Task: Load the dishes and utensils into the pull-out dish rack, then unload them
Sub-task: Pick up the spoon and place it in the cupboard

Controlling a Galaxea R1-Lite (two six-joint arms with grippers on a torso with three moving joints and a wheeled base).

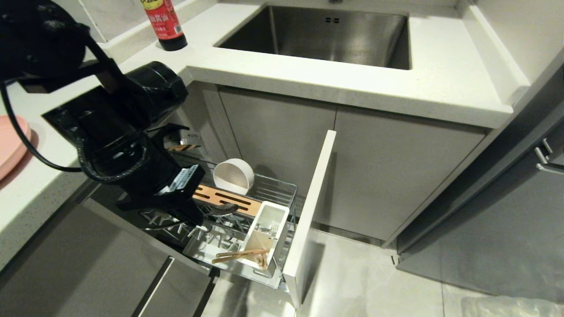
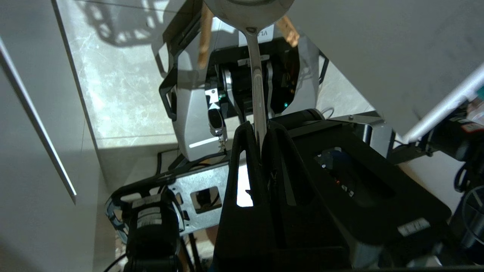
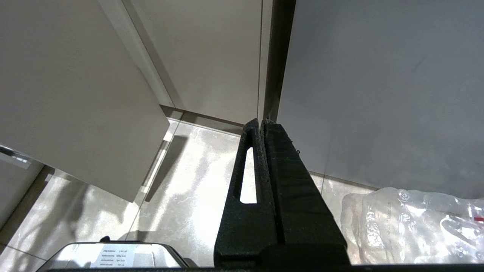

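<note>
- A white stone counter (image 1: pixel 361 88) with a steel sink (image 1: pixel 326 35) runs across the room; a dark sauce bottle (image 1: pixel 165 24) stands near the sink's corner.
- Below the counter, the pull-out dish rack (image 1: pixel 273 193) is drawn fully out, its pale front panel (image 1: pixel 310 215) standing edge-on toward the floor.
- The robot's black left arm (image 1: pixel 110 127) reaches down from the left and hangs over the near part of the rack, hiding some of the wire.
- At the far left edge of the counter, part of the salmon-pink plate (image 1: pixel 11 145) shows, outside the rack.
- The cream-white bowl (image 1: pixel 233 176) stands on its side at the back of the rack, beside the slotted wooden board (image 1: pixel 227 200).
- The white utensil caddy (image 1: pixel 266 233) sits against the front panel. The chopsticks (image 1: pixel 240 255) lie slanted across its near end, tips sticking out over the wire.
- The left gripper (image 2: pixel 261 136) is clenched on the handle of the silver spoon (image 2: pixel 255 68), whose bowl points away from the fingers.
- The right gripper (image 3: pixel 261 124) is parked low by the cabinet doors, pressed closed on nothing.
- My reading: the spoon is in transit, but whether it is going into the caddy or coming out cannot be told.
- If loading, the next move calls for standing the spoon over a caddy slot and releasing it; if unloading, carrying it to the counter.
</note>
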